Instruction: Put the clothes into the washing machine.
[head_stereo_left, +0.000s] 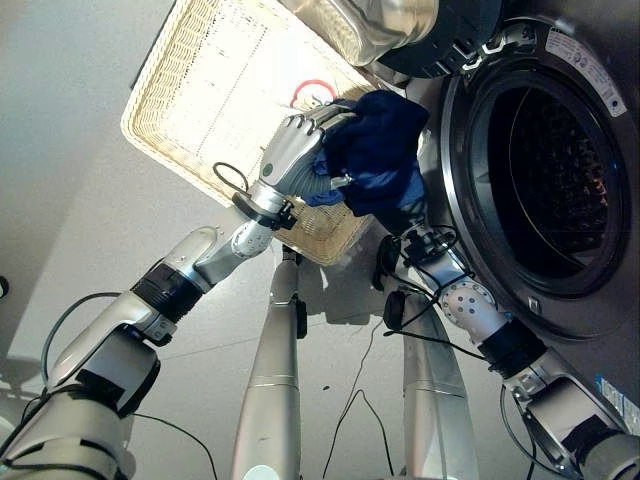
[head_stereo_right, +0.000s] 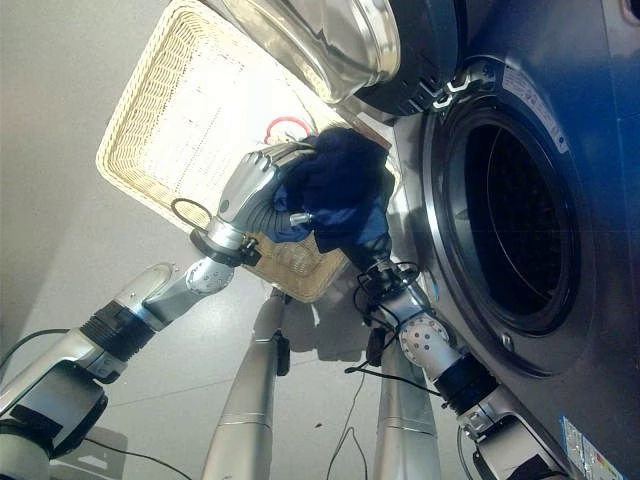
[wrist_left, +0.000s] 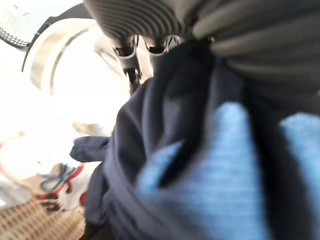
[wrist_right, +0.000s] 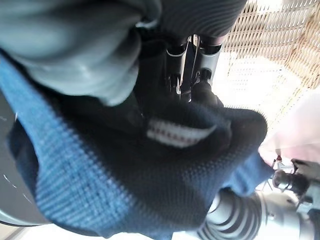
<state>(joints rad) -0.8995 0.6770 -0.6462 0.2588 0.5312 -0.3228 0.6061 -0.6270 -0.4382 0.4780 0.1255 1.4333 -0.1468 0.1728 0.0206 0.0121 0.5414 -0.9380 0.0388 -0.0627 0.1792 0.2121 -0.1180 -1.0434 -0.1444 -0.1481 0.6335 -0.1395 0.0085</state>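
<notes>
A dark blue garment (head_stereo_left: 378, 150) is bunched into a ball in the upper middle of the left eye view, held up off the floor between the two hands. It sits just left of the washing machine's round opening (head_stereo_left: 550, 190) and in front of the right end of the wicker basket (head_stereo_left: 200, 100).

The left hand (head_stereo_left: 298, 150) comes up from the lower left and meets the cloth on its left side; its fingers curl round the bundle, their tips sunk into the folds. In the left wrist view the blue fabric (wrist_left: 200, 165) lies right against the ribbed cover, with lighter blue knit showing among darker folds.

The right hand (wrist_right: 195, 65) reaches up from the lower right, under the bundle. In the right wrist view its fingers go into the dark cloth (wrist_right: 125, 185), and a pale ribbed band of the garment shows just past them. They appear closed into the fabric, so this hand too has hold of the garment.

The washing machine fills the right side of the frame. Its door (head_stereo_left: 360, 25) is swung open at the top middle, the glass bowl shiny. The dark drum is visible through the opening.

The basket lies tilted in the upper left, on the pale floor (head_stereo_left: 60, 200). Something with a red edge (head_stereo_left: 315, 92) lies inside it, just beside the left hand.
</notes>
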